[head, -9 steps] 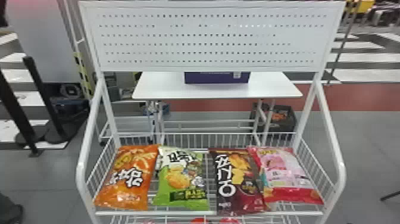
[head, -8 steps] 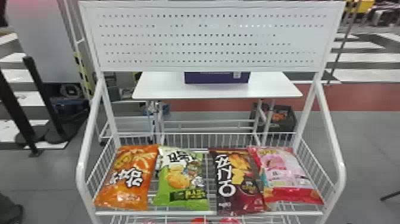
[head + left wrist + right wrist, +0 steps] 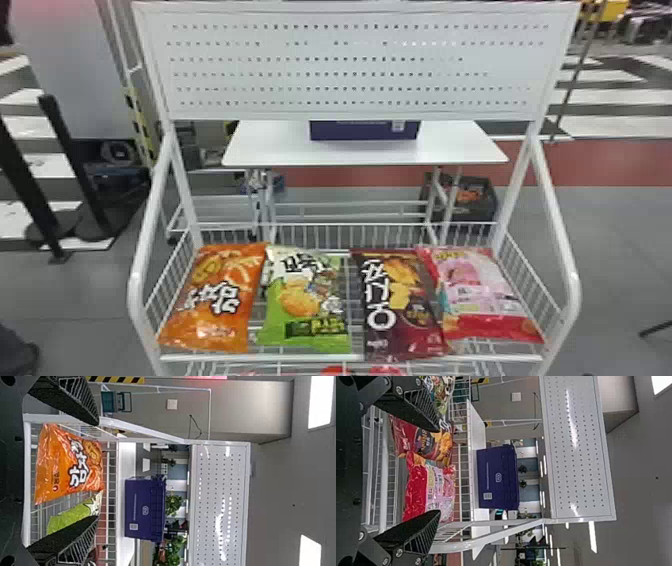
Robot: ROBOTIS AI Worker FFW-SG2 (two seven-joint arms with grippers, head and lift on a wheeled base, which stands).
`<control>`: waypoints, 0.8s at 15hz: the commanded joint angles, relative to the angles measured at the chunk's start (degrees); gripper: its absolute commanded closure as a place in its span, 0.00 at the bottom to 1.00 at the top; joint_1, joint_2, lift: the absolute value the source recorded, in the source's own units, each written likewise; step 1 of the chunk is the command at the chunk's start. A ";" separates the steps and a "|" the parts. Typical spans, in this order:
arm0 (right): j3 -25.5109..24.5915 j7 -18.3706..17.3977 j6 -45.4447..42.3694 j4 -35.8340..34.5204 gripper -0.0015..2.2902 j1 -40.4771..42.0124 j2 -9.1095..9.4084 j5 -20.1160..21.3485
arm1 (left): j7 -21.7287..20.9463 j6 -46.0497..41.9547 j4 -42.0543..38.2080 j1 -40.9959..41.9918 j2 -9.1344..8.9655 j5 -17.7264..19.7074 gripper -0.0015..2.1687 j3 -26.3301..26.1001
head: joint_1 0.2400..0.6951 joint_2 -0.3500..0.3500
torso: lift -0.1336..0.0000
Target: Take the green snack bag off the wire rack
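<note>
— Far left in the head view?
— Black post (image 3: 74, 160), upright on the floor. And for the left gripper (image 3: 98, 471), fingers wide apart in the left wrist view, with the orange bag (image 3: 220, 285) and part of the green bag (image 3: 302, 305) farther off.
— And along the rack (image 3: 260, 358), left to right?
— Orange bag first, lower left of the head view, lying face up. Next, just beside, left of centre in the lower part, the green bag, also face up and resting on the wires.
— So, still to be taken off?
— Yes, in the rack. Then, near its other side, the brown bag (image 3: 400, 300), lower centre, and touching that, lower right, the pink bag (image 3: 480, 295).
— Higher up?
— White panel (image 3: 350, 50) across the top, then the purple box (image 3: 365, 131) on the table (image 3: 280, 150), upper middle.
— Last, the right gripper (image 3: 439, 471)?
— Wide apart too, in the right wrist view, brown and pink bags beyond.
</note>
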 commanded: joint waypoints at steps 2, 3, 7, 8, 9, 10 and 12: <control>0.00 0.00 -0.01 0.04 0.08 0.00 0.09 0.06 | -0.46 2.28 0.86 -3.07 -0.19 0.09 0.02 -1.66 | 0.57 0.50 | 1.00; 0.09 0.00 -0.01 0.13 0.08 -0.09 0.26 0.06 | -0.37 3.51 1.92 -5.62 -0.37 -0.17 0.02 -3.24 | 0.57 0.50 | 1.00; 0.62 0.09 0.17 0.31 0.08 -0.35 0.53 0.23 | 0.33 18.98 5.08 -19.68 -1.16 -1.23 0.03 -12.12 | 0.57 0.50 | 1.00; 0.62 0.00 0.17 0.31 0.08 -0.35 0.62 0.32 | 0.42 23.20 6.22 -23.37 -2.04 -1.32 0.03 -13.96 | 0.57 0.50 | 1.00; 0.62 0.00 0.17 0.31 0.08 -0.35 0.70 0.41 | 0.42 25.49 7.80 -26.62 -3.35 -1.49 0.03 -15.55 | 0.57 0.50 | 1.00; 0.62 0.09 0.17 0.31 0.08 -0.26 0.79 0.50 | 0.42 27.77 9.30 -29.17 -4.32 -1.67 0.03 -16.87 | 0.57 0.50 | 1.00; 0.62 0.09 0.17 0.48 0.08 -0.26 0.97 0.50 | 0.42 29.18 13.17 -33.74 -6.08 -1.93 0.03 -19.41 | 0.57 0.50 | 1.00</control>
